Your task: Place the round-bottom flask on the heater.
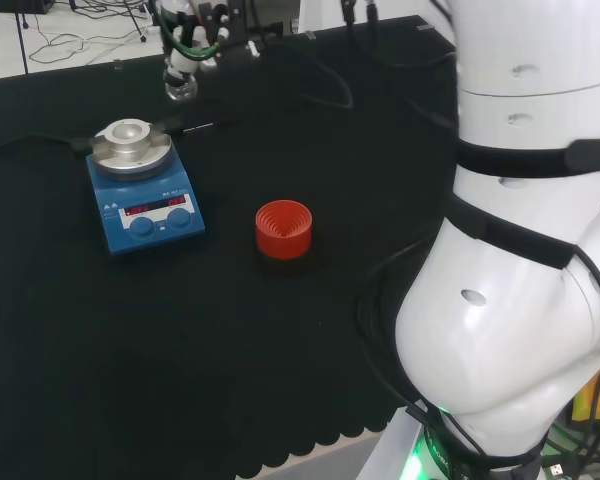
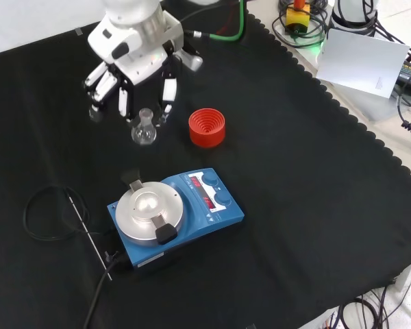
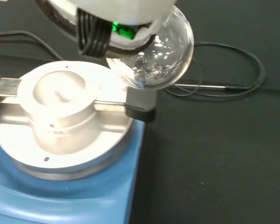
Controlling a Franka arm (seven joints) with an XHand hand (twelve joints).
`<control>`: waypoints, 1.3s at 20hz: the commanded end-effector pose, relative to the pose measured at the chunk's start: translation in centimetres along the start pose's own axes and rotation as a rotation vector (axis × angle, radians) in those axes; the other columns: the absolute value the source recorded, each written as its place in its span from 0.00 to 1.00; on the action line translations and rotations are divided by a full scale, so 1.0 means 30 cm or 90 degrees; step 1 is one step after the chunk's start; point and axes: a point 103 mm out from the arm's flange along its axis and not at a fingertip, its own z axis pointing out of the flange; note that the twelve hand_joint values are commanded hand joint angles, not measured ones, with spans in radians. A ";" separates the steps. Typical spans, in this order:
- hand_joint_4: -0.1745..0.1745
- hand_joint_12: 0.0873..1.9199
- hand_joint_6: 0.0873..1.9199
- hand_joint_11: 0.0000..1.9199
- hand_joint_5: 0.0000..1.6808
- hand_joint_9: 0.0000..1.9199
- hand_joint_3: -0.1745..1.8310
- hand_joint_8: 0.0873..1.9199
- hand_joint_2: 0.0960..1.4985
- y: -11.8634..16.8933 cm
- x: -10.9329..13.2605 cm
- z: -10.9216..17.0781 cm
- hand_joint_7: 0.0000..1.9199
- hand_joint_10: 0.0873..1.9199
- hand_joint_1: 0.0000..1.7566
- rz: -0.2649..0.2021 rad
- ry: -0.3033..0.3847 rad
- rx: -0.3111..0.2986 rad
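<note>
Partly hidden: in the head view the robot arm [image 1: 185, 40] is cut off at the top edge, so the palm of its hand is lost, but the round-bottom flask [image 1: 180, 88] under it can be made out against the black cloth. Front view gives the pose: robot hand [image 2: 133, 65] enters from the top, palm down, fingers [image 2: 167, 92] pointing toward the bench [image 2: 294, 205] and curled round the neck of the round-bottom flask [image 2: 144, 129], which hangs bulb-down, upright. Flask is clear; contents cannot be told. It is held above the cloth, apart from the heater [image 2: 172, 214], on the heater's far side in the front view.

Wrist view adds what the others do not: the bulb of the round-bottom flask [image 3: 154, 56] seen close, beside and above the heater [image 3: 60, 126], not touching its silver top block. A thin probe and black cable [image 3: 233, 79] lie on the cloth beyond.

Red ribbed stand [image 2: 207, 127] sits just right of the flask in the front view, nothing on it; in the head view this stand [image 1: 283, 229] is right of the heater [image 1: 140, 185]
</note>
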 end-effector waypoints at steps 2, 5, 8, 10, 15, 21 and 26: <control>1.00 0.72 0.40 0.10 0.71 0.26 0.42 0.33 0.42 0.076 0.171 0.057 0.15 0.30 0.63 -0.066 -0.012 0.034; 1.00 0.72 0.40 0.10 0.71 0.26 0.42 0.33 0.42 0.089 0.207 0.069 0.15 0.30 0.63 -0.080 -0.015 0.038; 1.00 0.72 0.40 0.10 0.71 0.26 0.42 0.33 0.42 0.104 0.231 0.085 0.15 0.30 0.63 -0.088 -0.018 0.043; 1.00 0.72 0.40 0.10 0.71 0.26 0.42 0.33 0.42 0.116 0.238 0.093 0.15 0.30 0.63 -0.092 -0.019 0.046; 1.00 0.72 0.40 0.11 0.71 0.27 0.42 0.33 0.42 0.140 0.241 0.106 0.15 0.30 0.63 -0.093 -0.023 0.054; 1.00 0.71 0.40 0.11 0.71 0.27 0.42 0.33 0.42 0.198 0.230 0.132 0.15 0.30 0.63 -0.093 -0.021 0.060; 1.00 0.71 0.40 0.11 0.71 0.27 0.42 0.33 0.42 0.230 0.217 0.149 0.15 0.30 0.63 -0.094 -0.016 0.059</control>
